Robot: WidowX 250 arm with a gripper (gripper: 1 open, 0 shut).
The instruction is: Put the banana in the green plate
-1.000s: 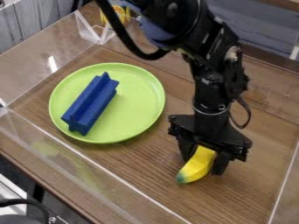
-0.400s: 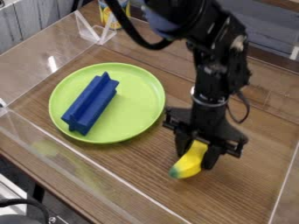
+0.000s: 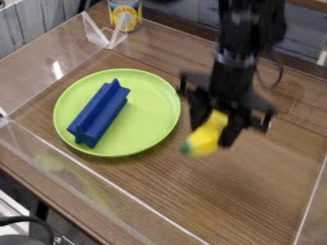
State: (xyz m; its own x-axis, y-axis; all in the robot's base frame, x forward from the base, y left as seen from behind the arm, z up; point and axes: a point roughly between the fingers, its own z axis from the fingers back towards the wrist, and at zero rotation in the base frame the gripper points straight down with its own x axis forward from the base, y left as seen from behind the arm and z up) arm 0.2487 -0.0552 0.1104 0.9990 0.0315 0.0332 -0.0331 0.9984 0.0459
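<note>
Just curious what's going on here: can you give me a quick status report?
Gripper shut on the banana, lifted off the table. Green plate to its left, not reached yet. Blue block lying on the plate.

The black gripper [image 3: 217,127], clamped on the small yellow banana [image 3: 207,134], has risen off the wooden bench [image 3: 269,182], carrying it closer to the round lime-green plate [image 3: 153,120].

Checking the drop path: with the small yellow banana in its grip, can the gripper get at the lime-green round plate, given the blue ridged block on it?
Probably yes. The gripper, shut on the banana, hangs beside the green plate; the blue block covers only the plate's left half, and nothing stands between.
</note>
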